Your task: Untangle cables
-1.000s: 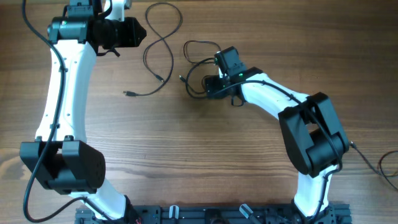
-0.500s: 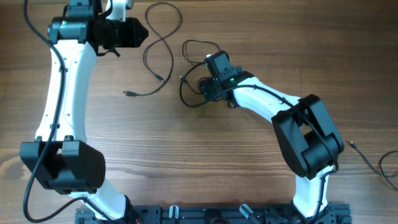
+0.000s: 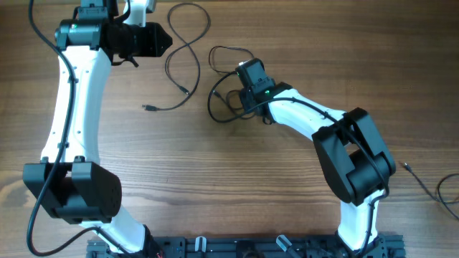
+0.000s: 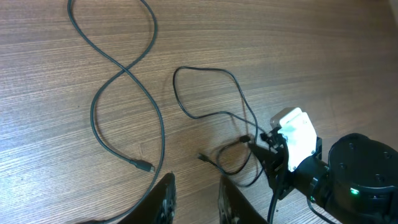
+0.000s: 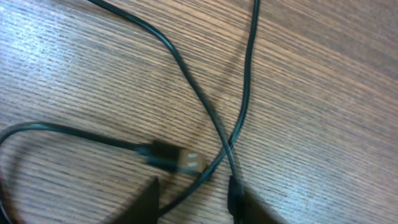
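Note:
Two thin black cables lie on the wooden table. One winds in an S-shaped loop (image 3: 183, 50) (image 4: 124, 78) and ends in a small plug (image 4: 144, 166). The other is a tangle of loops (image 3: 219, 82) (image 4: 214, 99) under my right gripper (image 3: 237, 99) (image 4: 267, 152). In the right wrist view two strands cross (image 5: 225, 146) beside a plug end (image 5: 177, 158). One strand runs between the fingers of my right gripper (image 5: 194, 196), whose jaws stand apart around it. My left gripper (image 3: 166, 39) (image 4: 194, 190) hovers near the S loop, narrowly open and empty.
A thicker black cable (image 3: 430, 188) trails off the table's right edge, behind the right arm's base. A black rail (image 3: 244, 248) runs along the front edge. The left arm (image 3: 72, 107) stretches up the left side.
My right gripper has stayed over the tangle and its jaws have narrowed around a strand. The tangle's loops have shifted slightly. The left arm has not moved.

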{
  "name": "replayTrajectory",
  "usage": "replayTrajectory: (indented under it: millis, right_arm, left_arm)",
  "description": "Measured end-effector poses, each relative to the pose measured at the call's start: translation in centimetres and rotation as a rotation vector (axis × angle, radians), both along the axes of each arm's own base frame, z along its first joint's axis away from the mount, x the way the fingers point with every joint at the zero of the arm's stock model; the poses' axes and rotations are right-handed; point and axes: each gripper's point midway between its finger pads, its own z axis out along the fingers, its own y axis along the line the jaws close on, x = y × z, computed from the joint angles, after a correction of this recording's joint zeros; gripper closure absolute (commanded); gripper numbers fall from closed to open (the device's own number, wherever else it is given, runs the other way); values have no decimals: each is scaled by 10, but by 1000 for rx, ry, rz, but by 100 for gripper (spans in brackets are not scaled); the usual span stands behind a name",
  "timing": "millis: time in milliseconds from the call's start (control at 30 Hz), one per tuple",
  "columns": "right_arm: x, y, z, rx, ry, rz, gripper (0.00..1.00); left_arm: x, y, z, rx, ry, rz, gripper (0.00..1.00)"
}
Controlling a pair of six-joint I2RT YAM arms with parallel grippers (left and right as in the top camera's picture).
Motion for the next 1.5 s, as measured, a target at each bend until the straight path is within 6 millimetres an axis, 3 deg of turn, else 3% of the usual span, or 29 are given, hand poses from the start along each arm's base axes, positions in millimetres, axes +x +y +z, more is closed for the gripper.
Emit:
replayTrajectory:
  millis: [133,467,567,667,833,967,1133,1200,1400,1433,1500]
  right_arm:
    - [-1,-2,-1,-3,3,-15,95]
    - [-7,-17,-3,-5,25,-162,95]
    - [-7,-22,4,-15,31,-185,95]
    - [-5,-29,34,-10,15,-205,95]
    - [9,-49,127,46,-82,-259,95]
    - [8,-71,170,67,-120,-303,95]
    - [7,-107,201,60,-121,-374,96]
    - [14,-131,218,64,-141,-423,95]
    - [16,-222,256,61,-176,-617,95]
    - [13,-253,264,60,-180,-685,96]
    - [7,-281,271,56,-183,-748,95]
  left_arm:
    - [0,0,0,2,-1,-3,76]
    - [-1,0,-1,2,6,-3,75]
    - [-2,0,-1,2,7,-3,75]
    - [-2,0,-1,1,9,-3,75]
    - [-2,-1,-1,-1,9,-5,75]
    - [-5,-2,-2,-10,24,-10,75]
    - [-14,-3,-7,-15,67,-13,75]
    - [-18,-5,-8,-26,83,-19,75]
    - [-22,-14,-6,-56,92,-46,74]
    - [-22,-16,-6,-57,91,-54,74]
    - [-24,-26,-5,-61,89,-78,74]
